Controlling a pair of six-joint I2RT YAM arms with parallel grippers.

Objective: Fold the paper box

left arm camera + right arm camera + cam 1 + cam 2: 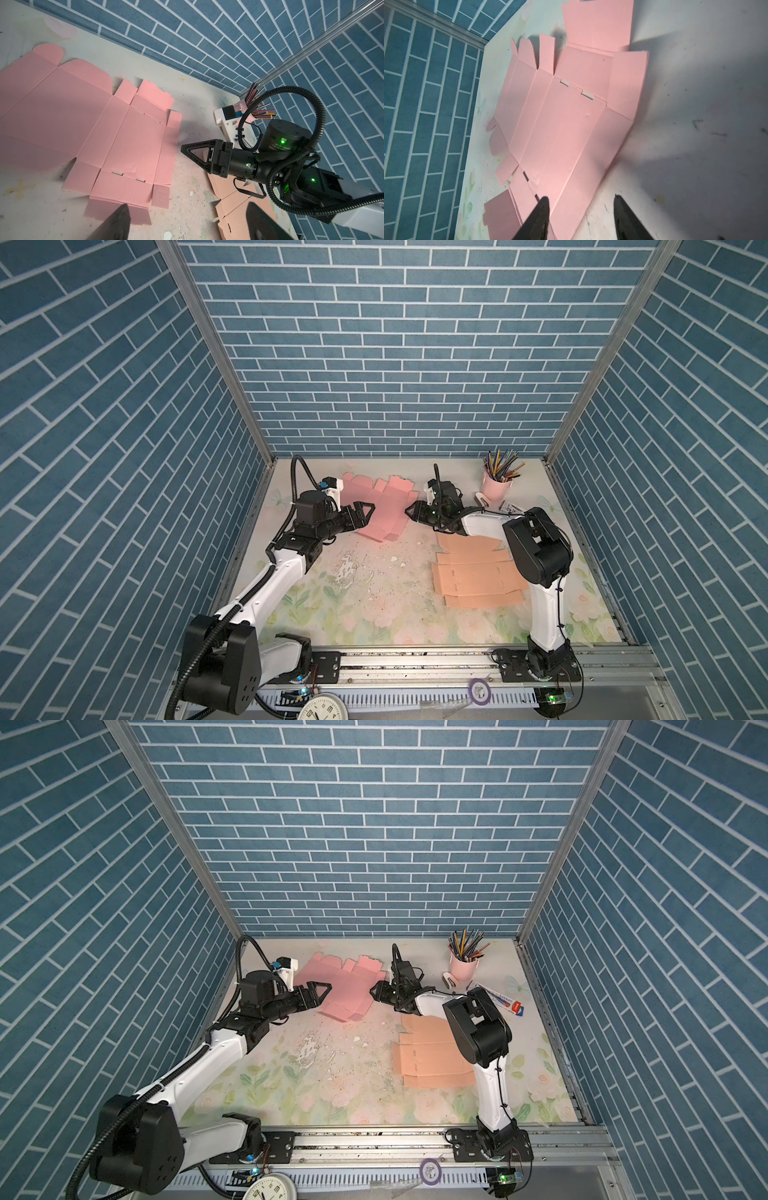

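Observation:
The paper box is a flat pink cut-out sheet (384,506) (345,990) lying unfolded at the back of the table, its creases and tabs plain in the left wrist view (124,128). My left gripper (368,512) (326,990) (190,220) hovers over the sheet's left part, open wide and empty. My right gripper (409,509) (372,990) (580,197) is at the sheet's right edge, half open and closing. In the right wrist view one finger (542,209) is over the pink sheet (560,124), the other over bare table, and the sheet's edge runs between them.
A second flat sheet, peach-coloured (473,572) (432,1056), lies under the right arm. A pink cup of pencils (496,489), a white stapler (482,501) and a small packet (505,1002) stand at the back right. A clock (322,707) sits on the front rail.

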